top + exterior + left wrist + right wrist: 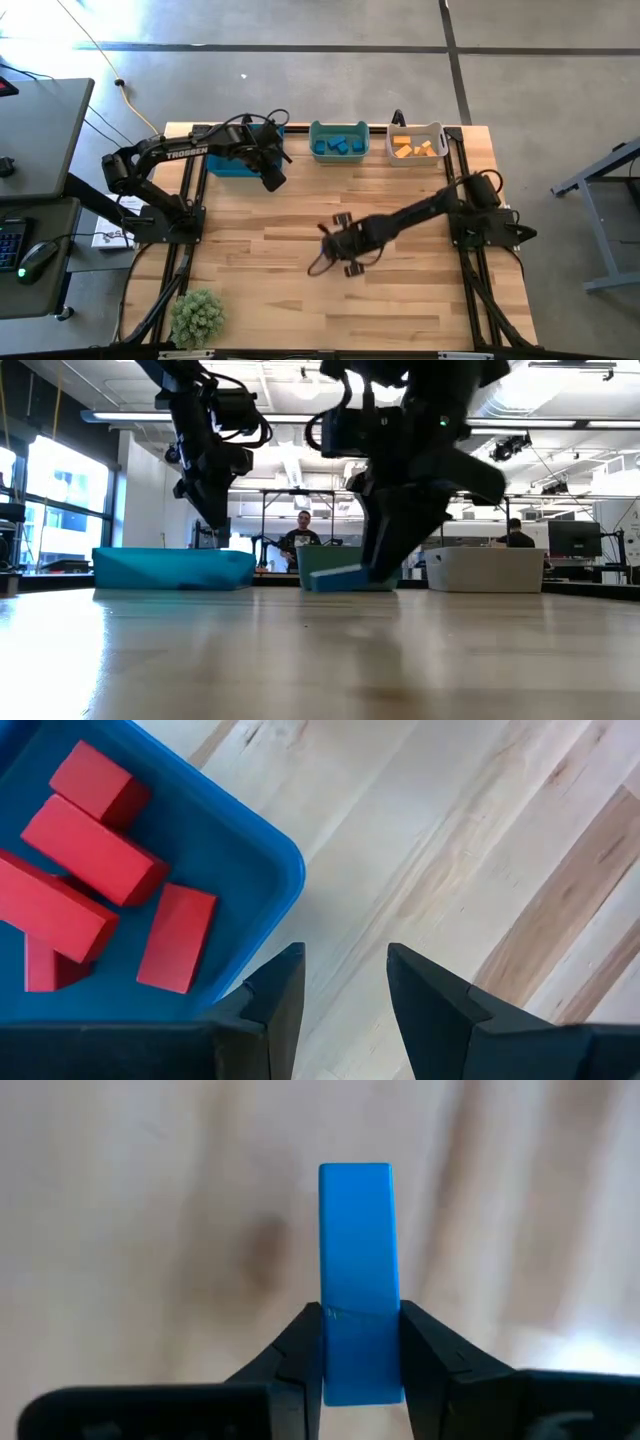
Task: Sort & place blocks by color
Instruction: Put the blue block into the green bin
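Note:
My right gripper (345, 247) is over the middle of the table, shut on a blue bar block (356, 1250). In the low view the bar (335, 578) shows low, close to the tabletop. My left gripper (273, 180) hangs open and empty above the near right corner of the blue bin (238, 152). Its wrist view shows several red blocks (95, 850) lying on that bin's floor. Blue blocks (338, 146) lie in the teal bin and orange blocks (417, 148) in the white bin. My right gripper pinches the blue bar between its two fingers (300, 1350), which press on its two long side faces near one end (357, 1342). The rest of the bar sticks out past the fingertips. Whether its free end (315, 582) touches the table cannot be told.
The three bins stand in a row along the table's far edge: blue, teal (339, 130) and white (417, 130). A small green plant (197, 317) stands at the near left corner. Bare wood (260, 250) lies between the arms. A desk with a keyboard and mouse stands off the table's left.

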Motion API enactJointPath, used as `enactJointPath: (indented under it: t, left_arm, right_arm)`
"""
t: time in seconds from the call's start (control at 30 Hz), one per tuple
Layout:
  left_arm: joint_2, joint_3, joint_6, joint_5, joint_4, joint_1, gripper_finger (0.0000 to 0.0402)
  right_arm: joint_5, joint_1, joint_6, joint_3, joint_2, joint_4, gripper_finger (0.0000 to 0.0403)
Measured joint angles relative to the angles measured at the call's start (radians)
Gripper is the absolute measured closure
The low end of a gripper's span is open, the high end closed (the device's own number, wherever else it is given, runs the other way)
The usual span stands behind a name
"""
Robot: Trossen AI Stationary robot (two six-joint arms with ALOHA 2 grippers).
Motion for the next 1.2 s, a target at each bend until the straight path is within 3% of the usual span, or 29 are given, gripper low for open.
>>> enactJointPath:
  t: [0.3,0.63,0.9,1.2]
  left_arm:
    - [0.0,0.0,-0.009,0.0,-0.002,-0.033,0.027]
    - [0.0,0.0,-0.032,0.0,-0.001,-0.075,0.027]
    - [0.0,0.0,-0.053,0.001,0.001,-0.087,0.027]
    - [0.0,0.0,-0.077,0.0,0.028,-0.093,0.027]
  right_arm:
    - [0.064,-0.225,-0.212,0.0,-0.102,-0.05,0.033]
    - [0.053,-0.49,-0.374,0.001,-0.207,-0.029,0.033]
    - [-0.075,-0.684,-0.396,0.001,-0.229,0.029,0.033]
    - [-0.076,-0.822,-0.37,0.001,-0.219,0.052,0.033]
